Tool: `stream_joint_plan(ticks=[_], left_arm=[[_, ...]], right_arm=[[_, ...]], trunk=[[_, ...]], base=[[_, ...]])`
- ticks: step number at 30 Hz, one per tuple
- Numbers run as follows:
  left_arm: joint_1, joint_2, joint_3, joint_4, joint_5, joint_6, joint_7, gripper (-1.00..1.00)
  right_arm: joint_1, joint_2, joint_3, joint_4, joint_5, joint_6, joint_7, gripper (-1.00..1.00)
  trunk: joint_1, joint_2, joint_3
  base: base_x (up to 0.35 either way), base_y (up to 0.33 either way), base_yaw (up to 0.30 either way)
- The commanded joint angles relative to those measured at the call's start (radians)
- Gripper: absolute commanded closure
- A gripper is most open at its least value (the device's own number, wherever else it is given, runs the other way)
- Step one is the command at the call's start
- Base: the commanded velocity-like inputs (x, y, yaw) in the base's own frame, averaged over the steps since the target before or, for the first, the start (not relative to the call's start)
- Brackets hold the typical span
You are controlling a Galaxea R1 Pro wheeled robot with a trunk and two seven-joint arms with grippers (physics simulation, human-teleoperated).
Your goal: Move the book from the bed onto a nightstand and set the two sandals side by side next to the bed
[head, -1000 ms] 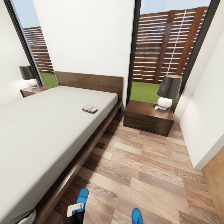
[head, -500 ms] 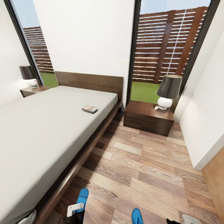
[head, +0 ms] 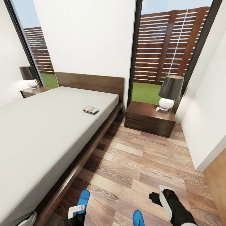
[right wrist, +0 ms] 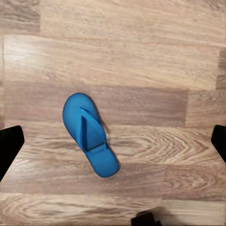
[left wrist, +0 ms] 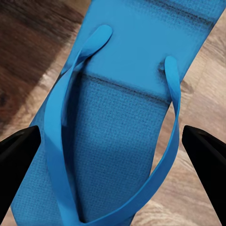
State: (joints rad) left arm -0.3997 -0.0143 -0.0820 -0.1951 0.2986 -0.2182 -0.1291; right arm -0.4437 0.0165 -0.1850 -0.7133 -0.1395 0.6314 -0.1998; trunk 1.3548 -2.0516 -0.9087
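Beside the bed point(head: 47, 131), whose dark frame edge ran along the wood-plank floor point(head: 141, 163), the left gripper point(head: 75, 211) hung close over one sandal point(head: 83, 198), its fingers point(left wrist: 16, 155) spread wide past both sides of the sole, touching nothing. On the mattress near that edge lay the book point(head: 90, 109). Right of the bed stood a nightstand point(head: 150, 119) bearing a lamp point(head: 169, 91), open floor before it. The second sandal point(head: 138, 218) lay apart, and the right gripper point(head: 156, 198) hovered above it, fingers point(right wrist: 10, 146) wide. Only that wrist view showed this sandal whole.
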Motion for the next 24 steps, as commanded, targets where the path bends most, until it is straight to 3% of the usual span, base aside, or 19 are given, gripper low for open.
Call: stream_joint_plan(ticks=[1,3,4,5,6,10,13,24], left_arm=[[-0.001,0.001,-0.008,0.001,0.010,-0.004,-0.001,1.00],[-0.001,0.001,-0.008,0.001,0.010,-0.004,-0.001,1.00],[-0.001,0.000,-0.008,0.001,0.010,-0.004,-0.001,1.00],[-0.001,0.000,-0.008,0.001,0.010,-0.004,-0.001,1.00],[-0.001,0.000,-0.009,0.000,0.010,-0.004,-0.001,1.00],[-0.001,-0.005,-0.009,0.001,0.010,-0.003,0.000,1.00],[-0.001,-0.009,-0.009,0.002,0.010,-0.004,0.000,1.00],[-0.001,-0.010,-0.009,0.001,0.010,-0.003,0.000,1.00]], right_arm=[[-0.002,0.005,0.018,0.001,-0.009,0.005,-0.011,-1.00],[-0.004,0.010,0.071,0.004,-0.009,0.007,-0.016,-1.00],[-0.006,0.015,0.178,0.011,-0.009,0.005,-0.021,-1.00],[-0.006,0.016,0.217,0.013,-0.009,0.005,-0.022,-1.00],[-0.007,0.017,0.292,0.015,-0.011,0.004,-0.023,-1.00],[-0.007,0.017,0.422,0.017,-0.015,0.003,-0.025,-1.00],[-0.007,0.017,0.455,0.018,-0.016,0.001,-0.025,-1.00],[-0.008,0.017,0.470,0.018,-0.020,0.001,-0.026,-1.00]], trunk=[[0.000,0.000,-0.001],[0.000,0.000,-0.001],[0.000,0.000,-0.001],[0.000,0.000,-0.001],[0.000,0.000,-0.001],[0.000,0.000,-0.001],[0.000,0.000,-0.001],[0.034,-0.063,-0.029]], base=[[0.000,0.000,0.000],[0.000,0.000,0.000],[0.000,0.000,0.000],[0.000,0.000,0.000],[0.000,0.000,0.000],[0.000,0.000,0.000],[0.000,0.000,0.000],[0.000,0.000,0.000]])
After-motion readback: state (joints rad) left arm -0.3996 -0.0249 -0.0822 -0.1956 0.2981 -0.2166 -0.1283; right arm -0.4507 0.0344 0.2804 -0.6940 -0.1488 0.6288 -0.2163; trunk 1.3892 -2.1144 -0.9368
